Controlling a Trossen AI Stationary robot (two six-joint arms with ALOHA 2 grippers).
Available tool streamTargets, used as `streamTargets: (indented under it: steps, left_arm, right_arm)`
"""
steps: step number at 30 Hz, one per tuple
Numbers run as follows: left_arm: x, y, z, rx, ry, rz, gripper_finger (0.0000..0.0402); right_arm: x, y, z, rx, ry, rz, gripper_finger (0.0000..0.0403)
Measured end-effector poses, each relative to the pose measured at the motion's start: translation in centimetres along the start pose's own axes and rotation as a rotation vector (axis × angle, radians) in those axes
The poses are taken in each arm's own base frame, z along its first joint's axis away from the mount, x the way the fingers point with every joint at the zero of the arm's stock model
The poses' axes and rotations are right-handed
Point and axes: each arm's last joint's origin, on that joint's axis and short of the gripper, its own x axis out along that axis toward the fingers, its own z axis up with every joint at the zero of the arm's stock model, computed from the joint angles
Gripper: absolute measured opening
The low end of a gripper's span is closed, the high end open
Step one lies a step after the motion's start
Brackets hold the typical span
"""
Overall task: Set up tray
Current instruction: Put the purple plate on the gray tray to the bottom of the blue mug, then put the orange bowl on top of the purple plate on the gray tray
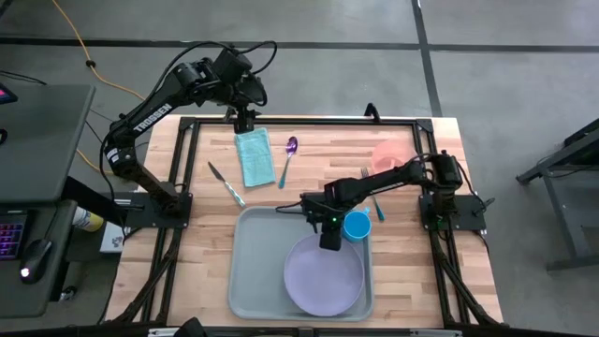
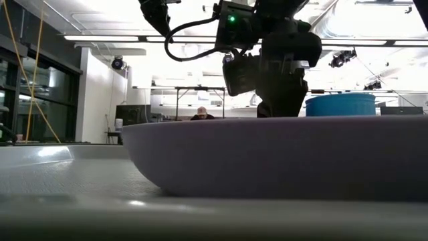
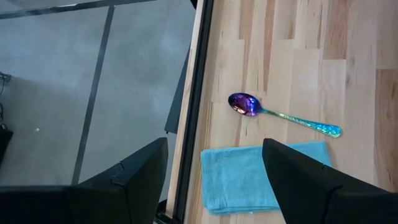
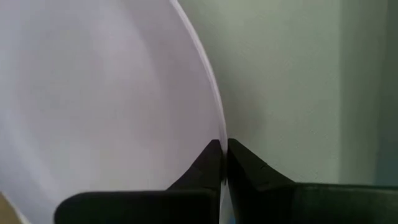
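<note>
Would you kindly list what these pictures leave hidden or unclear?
- Low view: the plate fills the foreground, hiding the tabletop and cutlery behind it.
- High view: the right gripper covers the plate's far rim; the pink object is partly under that arm.
- Left wrist view: the left gripper's fingers cover part of the napkin.

A lab: concrete floor, strip lights, distant workbenches.

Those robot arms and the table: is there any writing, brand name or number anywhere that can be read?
"TROSSEN": white letters along the left arm, seen from above.
Nothing readable on the right arm, tray, plate, napkin or spoon.
</note>
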Motion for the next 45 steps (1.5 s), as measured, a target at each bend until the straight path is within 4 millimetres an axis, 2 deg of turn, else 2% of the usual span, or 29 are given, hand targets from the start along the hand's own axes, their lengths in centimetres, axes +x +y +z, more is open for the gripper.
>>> streamTargets:
  steps: [5, 17, 24, 29, 34, 40, 45]
  left_arm:
    - [0.0, 0.0, 0.0, 0.001, 0.000, 0.000, 0.0294]
    - [0.0, 0.0, 0.0, 0.003, 0.001, 0.000, 0.0294]
    - [0.0, 0.0, 0.0, 0.003, 0.001, 0.000, 0.0294]
    - [0.0, 0.0, 0.0, 0.003, 0.001, -0.001, 0.0294]
    - [0.0, 0.0, 0.0, 0.002, 0.001, 0.000, 0.0294]
    - [0.0, 0.0, 0.0, 0.000, 0.001, 0.001, 0.0294]
    - [0.0, 0.0, 0.0, -0.002, 0.001, 0.000, 0.0294]
  right_arm:
    - [0.0, 0.1, 0.0, -0.003, 0.000, 0.022, 0.0016]
    - [-0.2, -0.5, 0.2, 0.026, -0.014, -0.003, 0.0168]
    - [-1.8, -1.7, 0.7, 0.066, -0.049, 0.049, 0.0208]
    - [-4.5, -2.0, 1.0, 0.050, -0.159, 0.060, 0.0210]
    - [-8.6, -2.8, 0.9, 0.076, -0.325, -0.009, 0.0203]
    - [-13.3, -5.6, -0.3, 0.204, -0.456, -0.208, 0.0202]
    - [-16.7, -8.7, -2.5, 0.374, -0.486, -0.370, 0.0201]
